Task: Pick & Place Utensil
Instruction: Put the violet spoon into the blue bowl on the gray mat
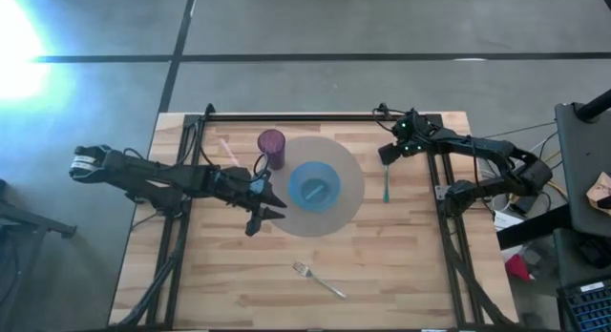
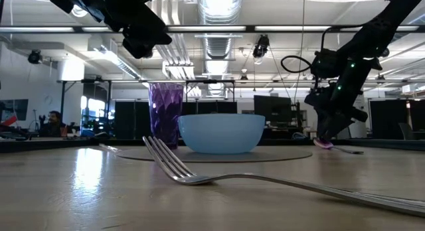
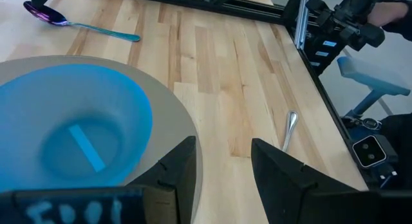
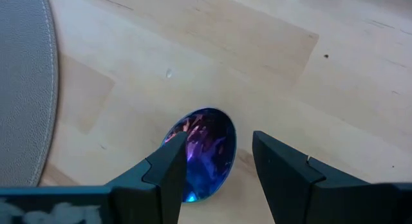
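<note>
Lying closest to the low camera, the silver metal fork is waiting untouched at the table's front edge, well apart from both arms, so you are not working it yet. Your right gripper is hovering low over the iridescent purple-blue spoon, its fingers spread apart around the spoon's bowl and clamping nothing; that straddle looks like you are lining up a grasp at the bowl end. The spoon is lying flat on the pale wooden table, just beside the round grey placemat, handle pointing towards the front. Your left gripper is hanging above the mat's near edge, fingers also parted and empty, looking past the light blue bowl that is sitting at the mat's centre. The translucent purple tumbler is standing upright on the mat's far rim, apparently completing a place setting. A strip label is showing on each wrist, but you cannot read the writing; no brand is legible anywhere.
</note>
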